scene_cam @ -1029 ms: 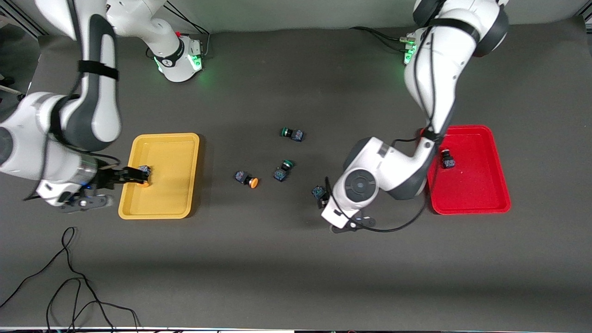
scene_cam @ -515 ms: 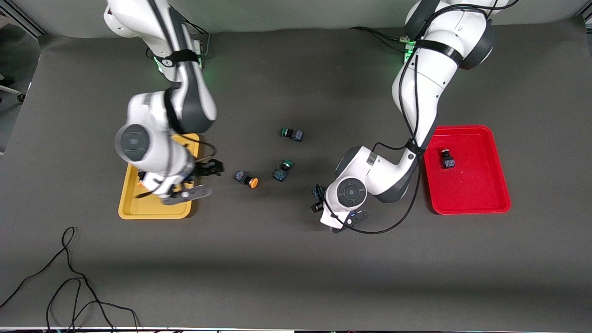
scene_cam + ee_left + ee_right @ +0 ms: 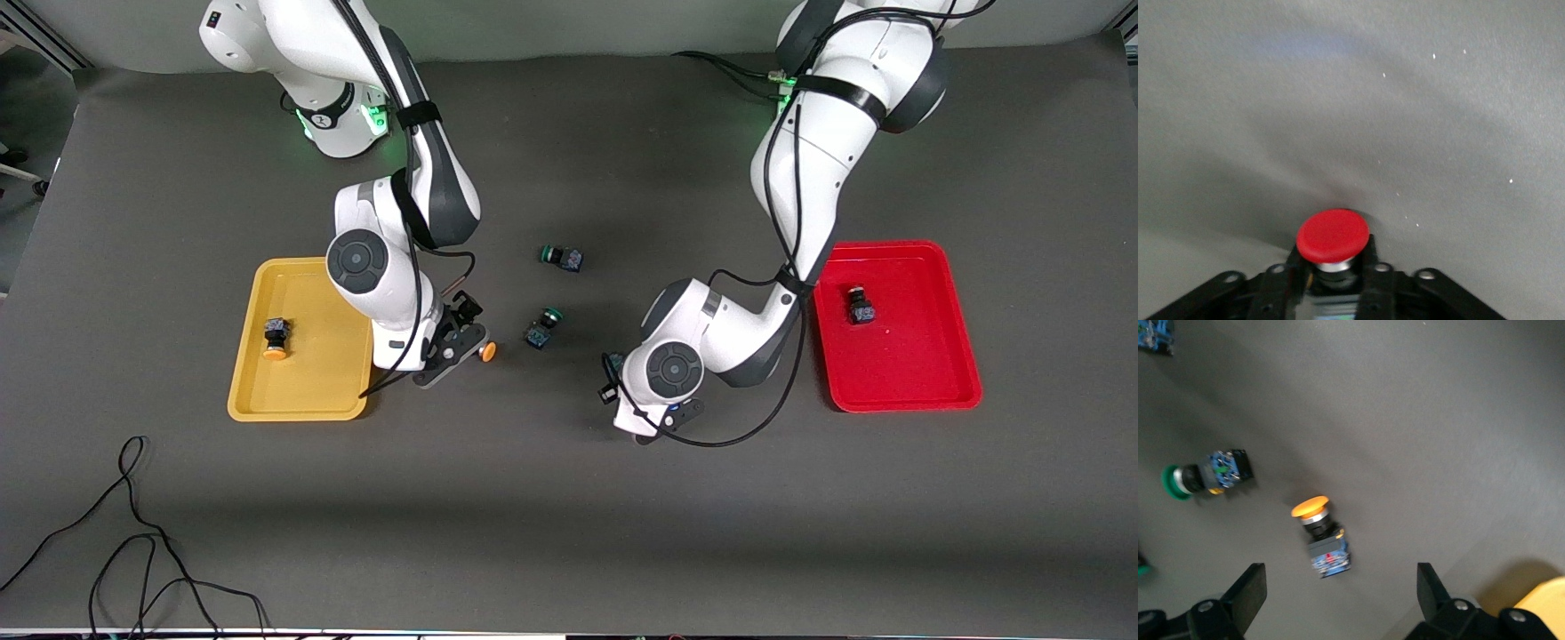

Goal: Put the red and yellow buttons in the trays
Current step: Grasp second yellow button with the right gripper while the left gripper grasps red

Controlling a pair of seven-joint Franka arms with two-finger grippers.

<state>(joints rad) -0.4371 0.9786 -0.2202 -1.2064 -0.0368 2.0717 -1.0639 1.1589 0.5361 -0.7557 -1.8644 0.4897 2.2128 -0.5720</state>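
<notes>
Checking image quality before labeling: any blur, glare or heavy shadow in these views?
Front view: even light, sharp, a soft shadow band low across the table. Left wrist view: red button clear, mat softly smeared. Right wrist view: slight motion blur, yellow button still readable.

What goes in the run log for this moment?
left claw: shut on red button | right claw: open over yellow button | trays: one button each

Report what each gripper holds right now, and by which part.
The left gripper grips a red button by its dark body, just under the cap. The right gripper is open and holds nothing, hovering over a yellow button on the table.
</notes>
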